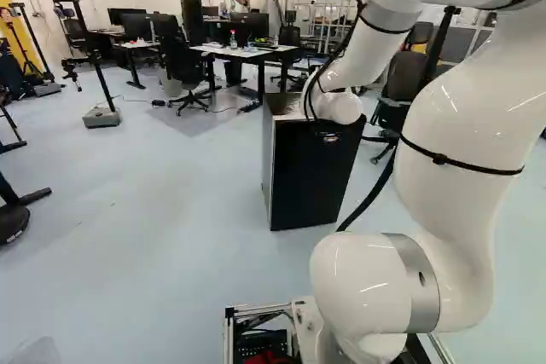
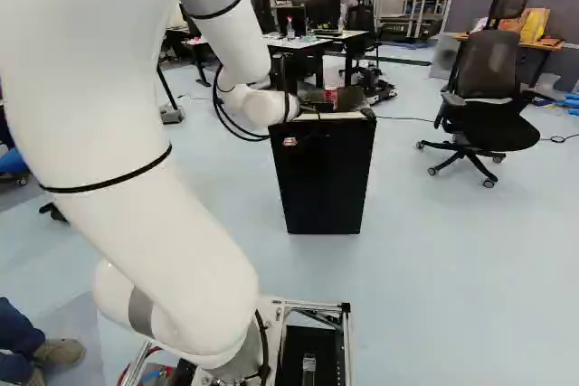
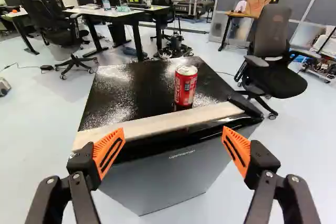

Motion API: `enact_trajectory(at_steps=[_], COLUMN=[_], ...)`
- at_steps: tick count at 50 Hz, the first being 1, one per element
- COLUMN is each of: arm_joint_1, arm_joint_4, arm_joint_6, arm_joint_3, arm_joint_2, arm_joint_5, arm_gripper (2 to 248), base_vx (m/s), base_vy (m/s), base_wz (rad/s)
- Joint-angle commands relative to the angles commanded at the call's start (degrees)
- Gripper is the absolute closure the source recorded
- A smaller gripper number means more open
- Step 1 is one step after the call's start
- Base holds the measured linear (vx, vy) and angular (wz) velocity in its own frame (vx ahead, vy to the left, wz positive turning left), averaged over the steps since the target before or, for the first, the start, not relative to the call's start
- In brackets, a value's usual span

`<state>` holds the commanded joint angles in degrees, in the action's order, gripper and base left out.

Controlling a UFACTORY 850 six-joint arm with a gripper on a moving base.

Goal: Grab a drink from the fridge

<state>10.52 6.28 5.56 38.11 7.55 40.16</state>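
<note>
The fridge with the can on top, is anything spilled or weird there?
The can stands upright on the fridge, a bit odd since drinks usually go inside. The top shines in patches; I can't tell if that's wet or just reflections.

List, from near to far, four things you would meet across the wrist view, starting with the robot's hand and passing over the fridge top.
Open hand → pale front strip of the fridge → red can → white desk

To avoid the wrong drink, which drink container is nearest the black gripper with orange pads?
The red metal can, upright on the black-topped fridge; the clear bottles stand farther away, on white-topped desks.
</note>
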Motion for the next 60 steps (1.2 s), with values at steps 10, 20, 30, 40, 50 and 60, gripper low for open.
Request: enact_trajectory(at_steps=[10,20,30,40,50,60], arm_joint_1=[1.0,1.4,1.8,2.1,2.4,2.7], arm_joint_4=[-1.9,-3.3,-3.7,-3.7,-3.7,-3.7], arm_joint_6=[0.0,0.0,0.0,0.0,0.0,0.0], arm_joint_3=[1.8,4.5,7.6,10.9,14.4,17.9], arm_joint_2=[1.6,4.1,6.8,9.6,12.5,16.1], arm_joint_5=[2.3,3.6,4.3,4.9,5.1,5.1], arm_gripper=[3,3,3,3,3,3], base_vx=[0.000,0.000,0.000,0.000,0.000,0.000], base_vy=[0.000,0.000,0.000,0.000,0.000,0.000], base_wz=[0.000,0.000,0.000,0.000,0.000,0.000])
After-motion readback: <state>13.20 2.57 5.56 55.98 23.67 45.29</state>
